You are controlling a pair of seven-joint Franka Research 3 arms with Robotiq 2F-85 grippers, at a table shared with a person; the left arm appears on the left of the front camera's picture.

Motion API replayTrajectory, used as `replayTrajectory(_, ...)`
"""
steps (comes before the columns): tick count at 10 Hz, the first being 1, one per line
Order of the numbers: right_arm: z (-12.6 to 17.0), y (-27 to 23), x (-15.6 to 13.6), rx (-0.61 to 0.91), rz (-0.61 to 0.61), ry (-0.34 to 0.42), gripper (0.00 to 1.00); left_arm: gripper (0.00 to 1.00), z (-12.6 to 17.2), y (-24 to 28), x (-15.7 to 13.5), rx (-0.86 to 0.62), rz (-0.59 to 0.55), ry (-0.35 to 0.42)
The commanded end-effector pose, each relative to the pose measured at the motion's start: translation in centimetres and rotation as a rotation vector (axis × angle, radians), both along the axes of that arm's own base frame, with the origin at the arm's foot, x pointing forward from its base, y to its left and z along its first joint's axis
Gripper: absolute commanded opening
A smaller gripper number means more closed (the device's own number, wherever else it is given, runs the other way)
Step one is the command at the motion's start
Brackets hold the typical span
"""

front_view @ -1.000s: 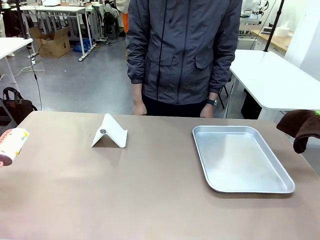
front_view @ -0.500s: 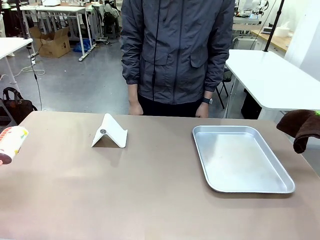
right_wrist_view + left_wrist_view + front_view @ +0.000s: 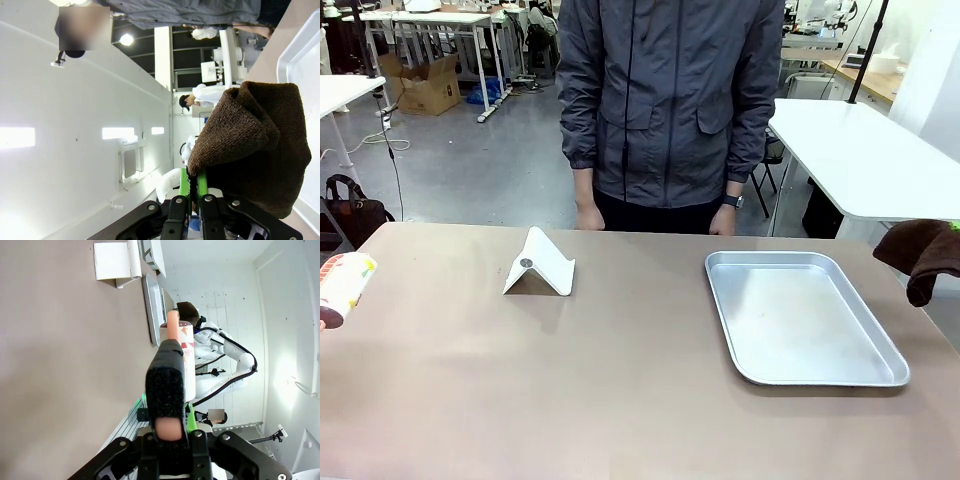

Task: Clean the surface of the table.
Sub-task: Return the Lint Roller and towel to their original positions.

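Note:
The tan-brown table [image 3: 620, 390] spans the front view. At its left edge a lint roller [image 3: 344, 286] with a printed wrapper hangs just above the top. In the left wrist view my left gripper [image 3: 169, 390] is shut on the roller's pink handle [image 3: 173, 324], with the roller head [image 3: 186, 347] beyond the fingers. At the right edge a brown cloth [image 3: 923, 254] hangs above the table's corner. In the right wrist view my right gripper [image 3: 193, 186] is shut on the brown cloth [image 3: 255, 145], which drapes over its green fingers.
A white folded stand [image 3: 539, 264] sits left of centre and a silver tray [image 3: 880, 378] lies at the right. A person in a dark jacket [image 3: 670, 100] stands at the far edge, hands hanging at their sides. A white-topped table [image 3: 865, 155] stands behind on the right.
The person has shifted slightly to the left. The roller, the cloth, the stand and the tray have stayed put.

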State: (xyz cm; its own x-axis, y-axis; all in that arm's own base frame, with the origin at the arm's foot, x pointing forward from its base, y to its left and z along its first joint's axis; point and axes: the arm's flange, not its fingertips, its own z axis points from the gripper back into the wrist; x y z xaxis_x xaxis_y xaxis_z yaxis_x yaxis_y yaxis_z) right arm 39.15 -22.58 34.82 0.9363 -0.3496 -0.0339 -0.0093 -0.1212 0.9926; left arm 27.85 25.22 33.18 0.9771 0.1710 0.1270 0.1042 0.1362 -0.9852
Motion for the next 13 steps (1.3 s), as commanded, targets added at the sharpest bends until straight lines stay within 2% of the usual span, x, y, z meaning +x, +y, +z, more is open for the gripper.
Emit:
replayTrajectory(1, 0.8, -0.1, 0.1, 0.017, 0.005, 0.008, 0.06, 0.19, 0.4, -0.3, -0.1, 0.002, 0.001, -0.001)
replayTrajectory(3, 0.0, 0.0, 0.0, 0.0, 0.0, 0.0, 0.06, 0.19, 0.0, 0.0, 0.0, 0.0, 0.0, 0.0)
replayTrajectory(4, 0.4, -0.3, -0.5, 0.027, -0.036, -0.007, 0.06, 0.19, 0.3, -0.3, 0.5, -0.018, -0.064, -0.048)
replayTrajectory(5, 1.6, 1.2, 0.4, 0.031, -0.018, -0.031, 0.06, 0.19, 1.5, -1.2, 1.7, -0.008, -0.074, -0.062)
replayTrajectory(7, 4.4, 6.0, 2.9, -0.035, 0.066, -0.043, 0.06, 0.19, 4.8, -3.6, 4.0, 0.027, -0.112, -0.087)
replayTrajectory(10, 8.6, 15.3, 5.8, -0.105, 0.126, -0.061, 0.06, 0.19, 10.7, -10.4, 7.1, 0.136, -0.171, -0.056)
replayTrajectory(12, 9.9, 22.8, 6.8, -0.129, 0.097, -0.05, 0.06, 0.19, 15.2, -16.1, 9.1, 0.194, -0.132, -0.03)
replayTrajectory(13, 10.0, 26.8, 7.1, -0.15, 0.111, -0.039, 0.06, 0.19, 17.1, -19.4, 10.4, 0.235, -0.07, -0.019)
